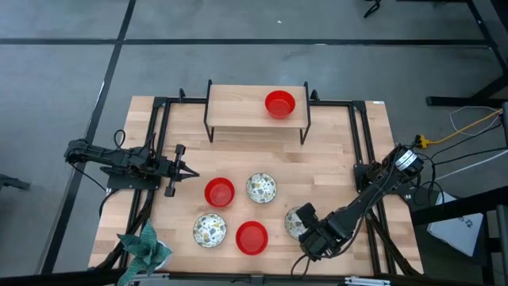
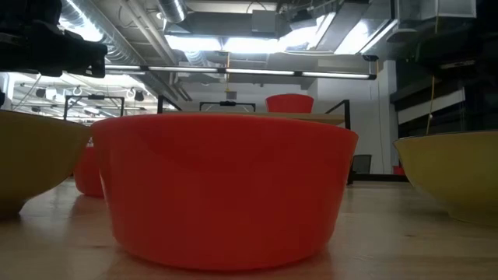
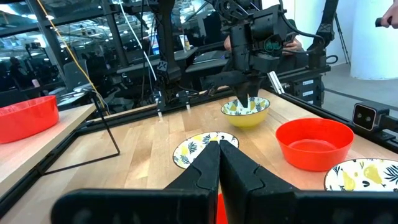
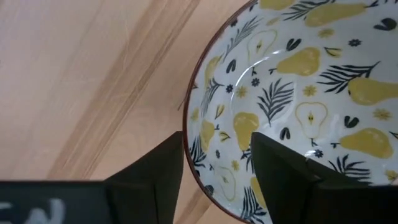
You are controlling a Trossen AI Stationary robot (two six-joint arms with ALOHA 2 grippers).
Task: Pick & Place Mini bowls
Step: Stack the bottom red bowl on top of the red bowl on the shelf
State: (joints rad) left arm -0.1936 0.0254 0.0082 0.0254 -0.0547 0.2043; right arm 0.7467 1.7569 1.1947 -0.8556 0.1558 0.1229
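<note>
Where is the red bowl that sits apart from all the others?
From above, the red bowl sits on the raised wooden shelf at the table's far edge, toward the shelf's right end, well away from the five bowls clustered near the front.

three red bowls [image 1: 279, 104] [image 1: 220, 191] [image 1: 252, 237], three white patterned bowls [image 1: 261, 187] [image 1: 209, 230] [image 1: 295, 220], one teal leafy object [image 1: 144, 247], one wooden raised shelf [image 1: 238, 111], two arms, two grippers [image 1: 193, 171] [image 1: 305, 226]
</note>
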